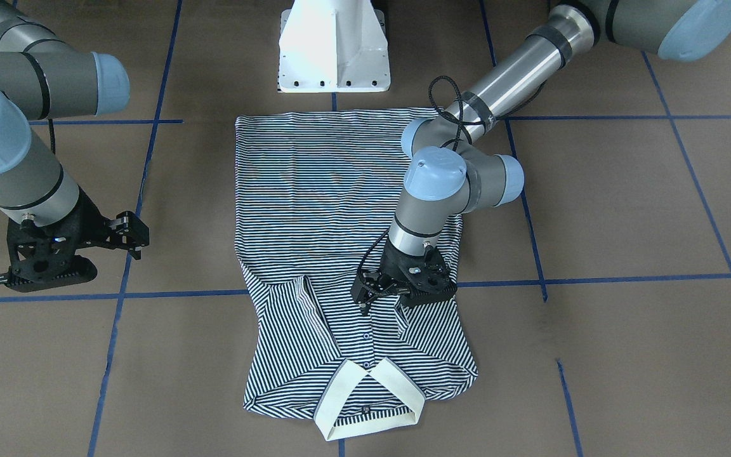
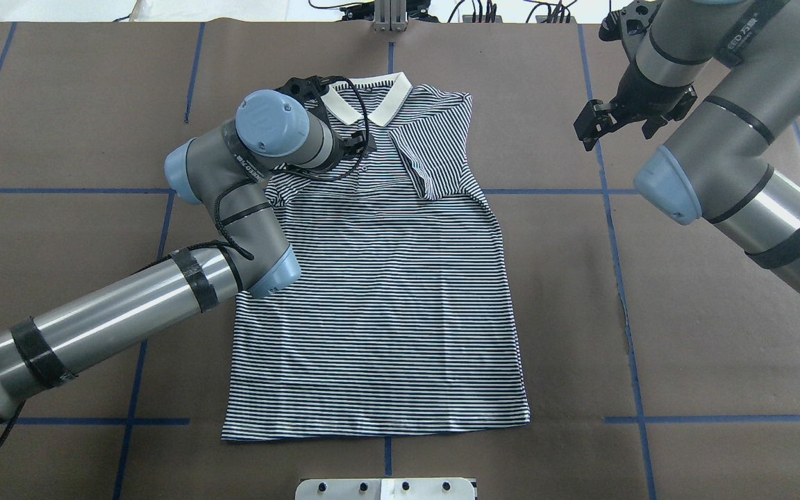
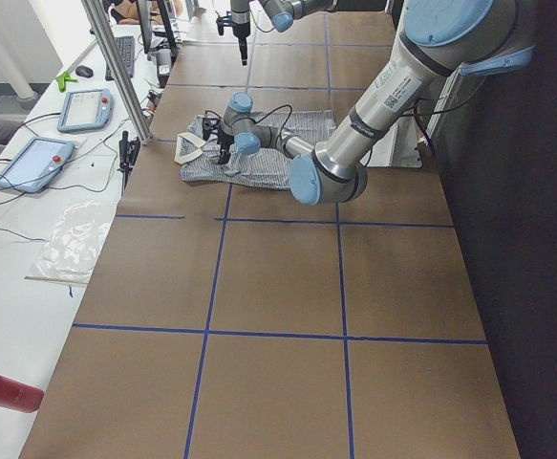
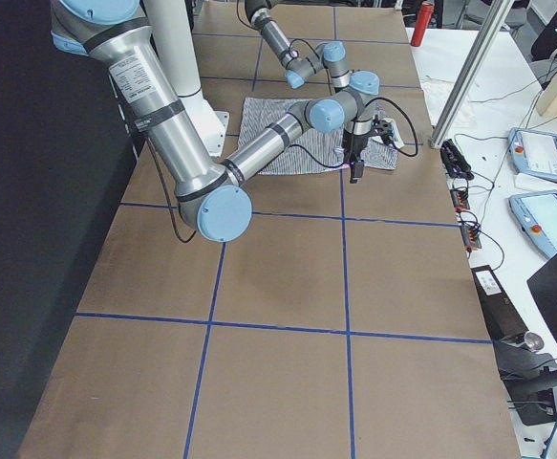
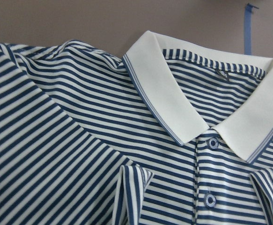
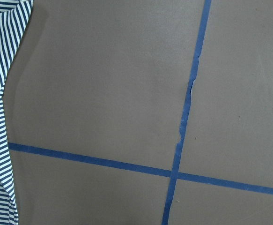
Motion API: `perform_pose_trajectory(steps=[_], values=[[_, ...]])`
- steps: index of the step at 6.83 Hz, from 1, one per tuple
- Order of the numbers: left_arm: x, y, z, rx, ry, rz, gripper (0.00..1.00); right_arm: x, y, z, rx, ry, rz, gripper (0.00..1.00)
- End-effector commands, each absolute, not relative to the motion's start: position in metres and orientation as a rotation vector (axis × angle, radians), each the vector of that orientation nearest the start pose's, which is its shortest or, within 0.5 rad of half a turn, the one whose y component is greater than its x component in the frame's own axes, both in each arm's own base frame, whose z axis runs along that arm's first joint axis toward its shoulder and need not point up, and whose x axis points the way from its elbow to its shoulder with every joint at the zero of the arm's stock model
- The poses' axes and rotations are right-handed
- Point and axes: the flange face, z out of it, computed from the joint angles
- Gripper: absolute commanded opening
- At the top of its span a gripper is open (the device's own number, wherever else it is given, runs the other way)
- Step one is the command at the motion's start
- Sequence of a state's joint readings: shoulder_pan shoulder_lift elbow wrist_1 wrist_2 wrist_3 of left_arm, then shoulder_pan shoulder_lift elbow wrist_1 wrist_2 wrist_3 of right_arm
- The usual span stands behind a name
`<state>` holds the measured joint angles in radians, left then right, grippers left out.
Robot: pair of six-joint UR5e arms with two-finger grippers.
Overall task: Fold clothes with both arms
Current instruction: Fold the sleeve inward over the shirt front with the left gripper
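Observation:
The striped polo shirt [image 2: 386, 292] lies flat on the brown table, front up. Its cream collar [image 2: 372, 104] is at the far end from the robot's base, and both short sleeves are turned in over the chest. My left gripper [image 1: 365, 298] hovers just over the chest beside the button placket [image 1: 365, 330]; its fingers look open, with nothing between them. In the left wrist view the collar [image 5: 169, 103], the buttons and a folded sleeve edge [image 5: 131, 187] show, but no fingers. My right gripper [image 2: 591, 128] is open and empty, off the shirt beside its shoulder, above bare table.
The white pedestal base [image 1: 334, 51] stands at the shirt's hem end. Blue tape lines [image 6: 183, 117] cross the brown table cover. A side desk with tablets [image 3: 34, 163] and cables runs along the far edge, and a red cylinder [image 3: 6, 390] lies on it.

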<state>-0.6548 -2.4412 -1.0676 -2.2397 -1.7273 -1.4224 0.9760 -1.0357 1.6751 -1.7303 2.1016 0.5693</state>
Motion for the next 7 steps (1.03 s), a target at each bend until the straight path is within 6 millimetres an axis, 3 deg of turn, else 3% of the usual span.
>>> perform_pose_trajectory(steps=[1,4,5,6,7], values=[[0.598,-0.587,0.237,0.253,1.035,-0.389,1.00,-0.300,-0.593,0.325,0.104,-0.693,-0.151,1.00],[0.598,-0.577,0.216,0.211,1.058,-0.389,1.00,-0.295,-0.594,0.323,0.104,-0.700,-0.142,1.00],[0.578,-0.556,0.205,0.151,1.054,-0.357,1.00,-0.293,-0.586,0.319,0.078,-0.738,-0.122,1.00],[0.547,-0.532,0.199,0.140,1.026,-0.345,1.00,-0.288,-0.560,0.322,0.057,-0.755,-0.066,1.00],[0.523,-0.510,0.197,0.127,0.992,-0.283,1.00,-0.300,-0.520,0.325,0.058,-0.778,-0.102,1.00]])
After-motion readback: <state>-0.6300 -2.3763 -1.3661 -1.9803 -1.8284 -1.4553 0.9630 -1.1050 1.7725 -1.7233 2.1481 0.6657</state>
